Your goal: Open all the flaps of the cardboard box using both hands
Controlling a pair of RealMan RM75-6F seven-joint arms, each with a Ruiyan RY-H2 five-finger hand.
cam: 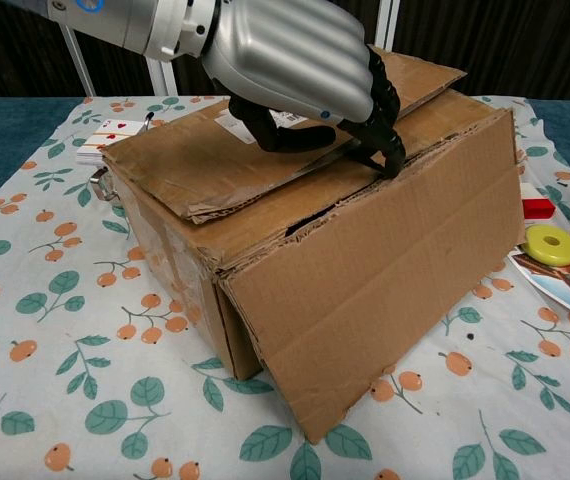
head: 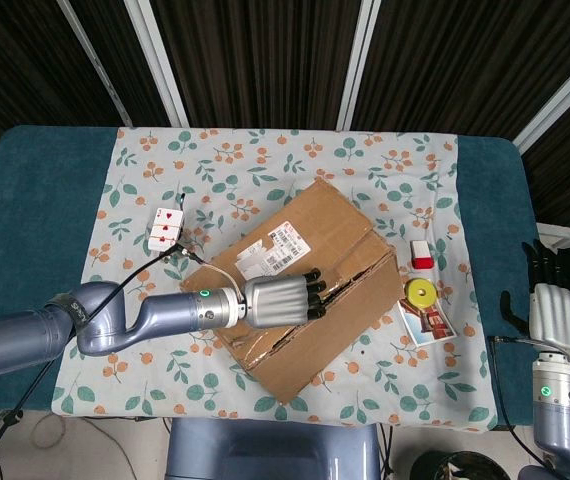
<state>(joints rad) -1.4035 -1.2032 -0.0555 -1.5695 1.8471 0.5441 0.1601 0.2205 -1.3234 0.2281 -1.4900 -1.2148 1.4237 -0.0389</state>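
The cardboard box [head: 300, 285] sits mid-table on the flowered cloth [head: 145, 180], and with only the left hand [cam: 290, 60] hooking curled fingertips [cam: 390, 160] into its top seam while the right hand [head: 555, 315] hangs empty, fingers loosely apart, off the table edge, a pull may drag the unbraced box or tear the ragged flap [cam: 235, 165].

One cardboard box [head: 305, 285], two hands.

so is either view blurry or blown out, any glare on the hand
Head view: evenly lit and sharp, soft shadow beside the cardboard box, no glare. Chest view: the left hand fills the top close to the lens, with bright sheen on its metal back; the box's near flap stays sharp, background is dark.
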